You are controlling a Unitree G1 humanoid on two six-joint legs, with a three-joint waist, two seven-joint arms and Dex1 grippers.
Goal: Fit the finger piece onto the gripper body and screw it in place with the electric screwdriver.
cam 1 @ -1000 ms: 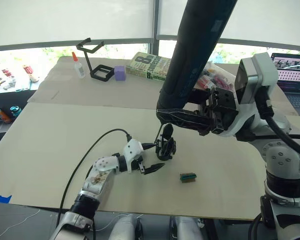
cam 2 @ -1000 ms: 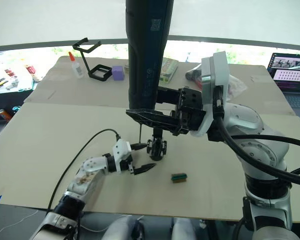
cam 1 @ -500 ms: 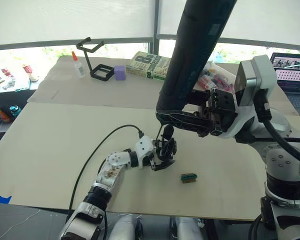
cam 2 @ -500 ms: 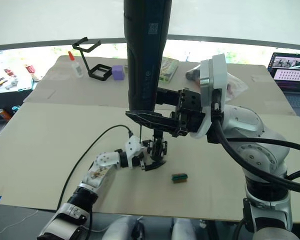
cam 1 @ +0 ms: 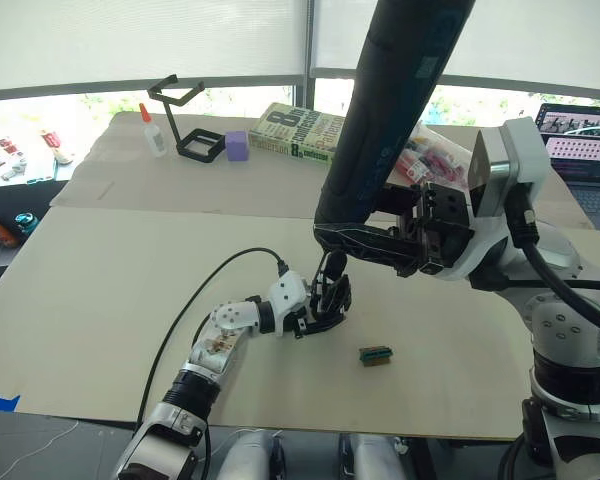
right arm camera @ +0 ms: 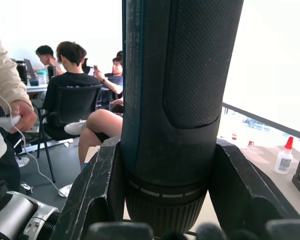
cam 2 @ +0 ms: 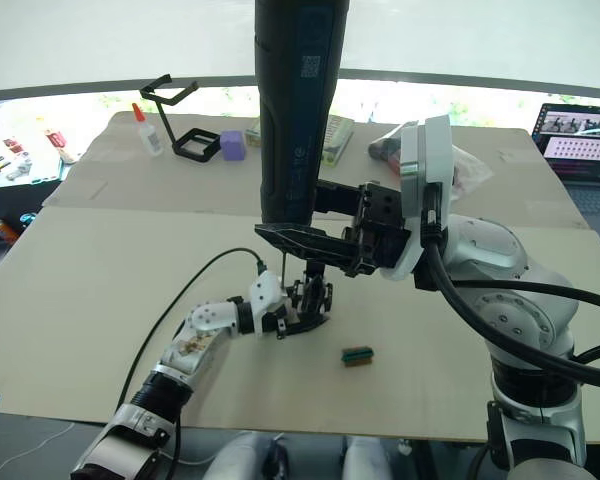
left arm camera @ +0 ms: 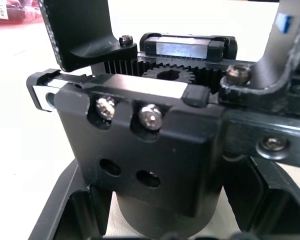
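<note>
Beige surface (cam 1: 100, 300): left gripper (cam 1: 315, 310) clamping rigid gripper body (cam 1: 332, 296); right gripper (cam 1: 380, 243) clamped round heavy electric screwdriver (cam 1: 385, 110), low on barrel.

Upright electric screwdriver (cam 2: 298, 110) above gripper body (cam 2: 313, 300)

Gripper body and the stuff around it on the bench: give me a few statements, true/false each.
1. The right gripper holds the electric screwdriver upright above the gripper body. True.
2. The left gripper is at the gripper body, jaws either side of it. True.
3. The green-and-brown block sits on top of the gripper body. False: it lies on the table, apart from the body, nearer the robot.
4. The glue bottle lies next to the block. False: it stands at the far end, by the black wire-frame stand.
5. A book lies at the far side of the table. True.
</note>
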